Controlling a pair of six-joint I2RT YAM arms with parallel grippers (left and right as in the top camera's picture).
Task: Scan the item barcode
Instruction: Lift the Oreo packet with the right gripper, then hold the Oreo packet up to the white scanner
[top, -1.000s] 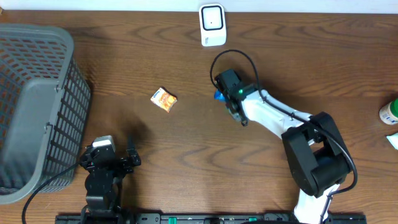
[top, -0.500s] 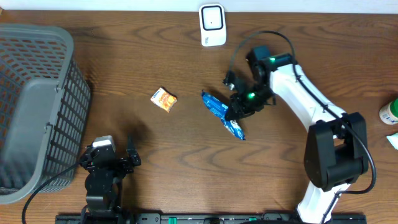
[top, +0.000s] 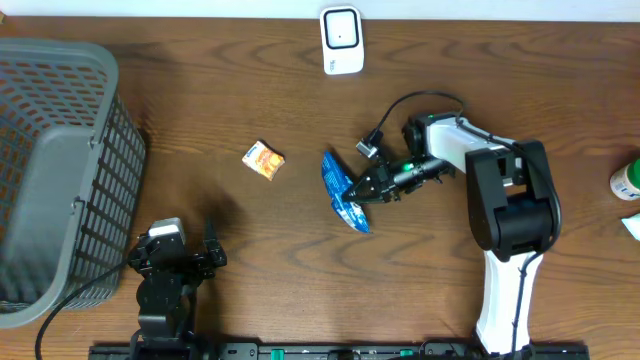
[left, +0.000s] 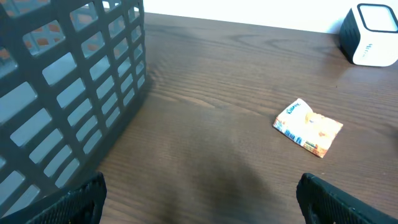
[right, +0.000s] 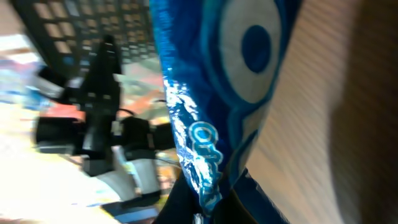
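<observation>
— Where is the item right now?

— I have the blue snack packet (top: 345, 194) pinched in my right gripper (top: 372, 186), fingers pressed together on its edge. The packet hangs out past the fingertips, toward the middle of the wooden table (top: 300, 270). In the right wrist view it fills the frame, blue foil with a white oval on it (right: 242, 62).

— And the scanner?

— The white barcode scanner (top: 341, 40) stands at the far edge of the table, beyond the gripper and slightly to its left, well apart from the packet.

— Your other arm?

— My left gripper (top: 170, 262) sits at the near edge with its fingers (left: 62, 202) spread wide, holding nothing. Ahead of it and to its right lies a small orange snack packet (left: 308, 127); the grey mesh basket (left: 68, 93) stands just to its left.
</observation>
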